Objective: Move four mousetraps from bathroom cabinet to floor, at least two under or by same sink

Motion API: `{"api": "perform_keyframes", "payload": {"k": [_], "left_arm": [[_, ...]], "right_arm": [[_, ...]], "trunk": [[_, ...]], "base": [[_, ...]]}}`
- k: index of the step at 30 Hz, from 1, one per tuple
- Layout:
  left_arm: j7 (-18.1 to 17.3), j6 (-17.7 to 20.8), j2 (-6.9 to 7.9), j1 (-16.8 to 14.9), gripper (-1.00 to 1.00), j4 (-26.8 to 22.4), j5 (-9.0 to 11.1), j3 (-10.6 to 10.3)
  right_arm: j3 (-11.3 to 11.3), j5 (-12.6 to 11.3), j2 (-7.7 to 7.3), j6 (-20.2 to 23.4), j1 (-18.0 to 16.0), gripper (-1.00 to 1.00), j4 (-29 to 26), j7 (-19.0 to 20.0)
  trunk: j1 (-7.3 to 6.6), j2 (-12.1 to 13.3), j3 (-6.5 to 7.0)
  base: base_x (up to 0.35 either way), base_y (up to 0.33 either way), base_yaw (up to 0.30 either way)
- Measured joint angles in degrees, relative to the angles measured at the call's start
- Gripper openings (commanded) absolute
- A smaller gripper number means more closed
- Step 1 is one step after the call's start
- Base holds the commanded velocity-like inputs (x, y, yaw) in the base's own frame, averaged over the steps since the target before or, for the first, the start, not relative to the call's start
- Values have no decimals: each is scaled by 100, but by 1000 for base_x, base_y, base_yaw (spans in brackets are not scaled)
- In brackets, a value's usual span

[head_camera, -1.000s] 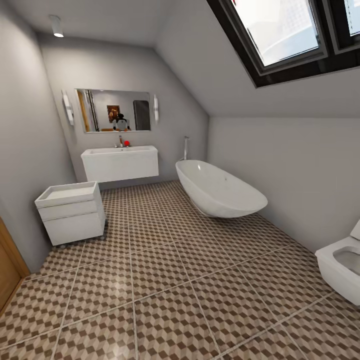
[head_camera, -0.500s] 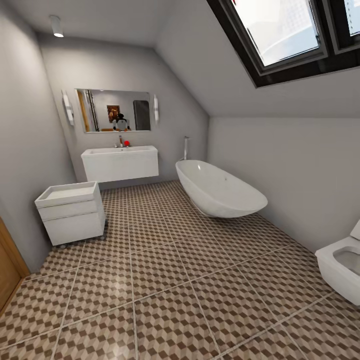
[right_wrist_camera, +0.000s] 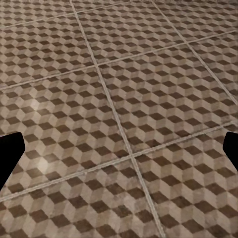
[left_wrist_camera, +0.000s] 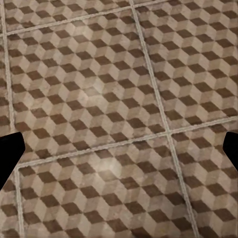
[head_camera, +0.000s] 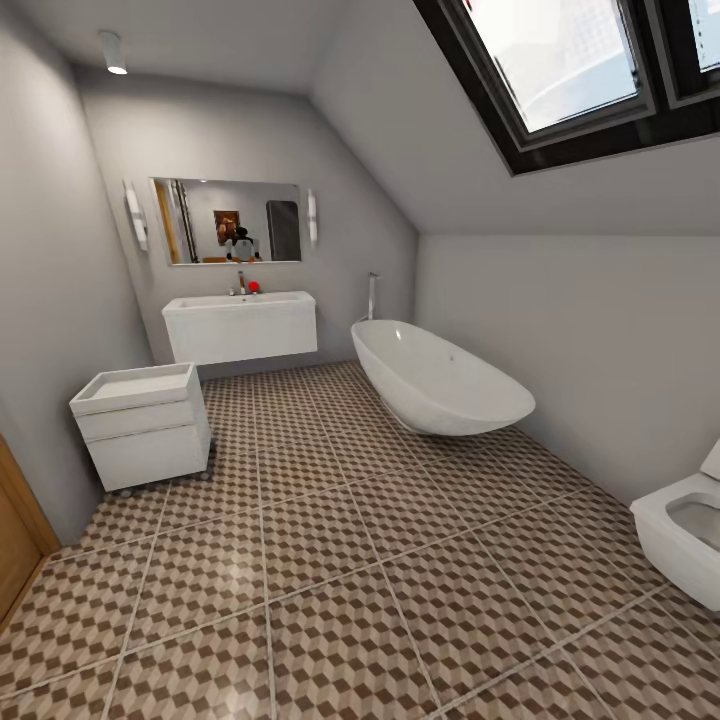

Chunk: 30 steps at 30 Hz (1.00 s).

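Both grippers, left (left_wrist_camera: 119,148) and right (right_wrist_camera: 119,148), are hanging wide open and empty over the bathroom floor (head_camera: 340,600), no mousetraps are showing, and the robot is best heading straight across the open floor to the far sink (head_camera: 240,325).

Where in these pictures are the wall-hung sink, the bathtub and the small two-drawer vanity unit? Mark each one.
sink (head_camera: 240,330): head view, on its plain white front panel.
bathtub (head_camera: 440,385): head view, on its white outer side.
two-drawer vanity unit (head_camera: 145,440): head view, on its drawer fronts.
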Motion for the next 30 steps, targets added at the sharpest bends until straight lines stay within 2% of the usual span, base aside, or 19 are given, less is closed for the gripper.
{"api": "perform_keyframes", "payload": {"k": [10, 30], "left_arm": [[0, -13, -3, 0, 100, 82, 3, 10], [-1, -15, -3, 0, 100, 133, 3, 10]], "right_arm": [[-1, -2, 8, 1, 0, 100, -1, -29], [-1, -2, 9, -1, 0, 100, 0, -31]], "trunk": [[0, 0, 0], [0, 0, 75]], "base": [[0, 0, -23], [0, 0, -229]]}}
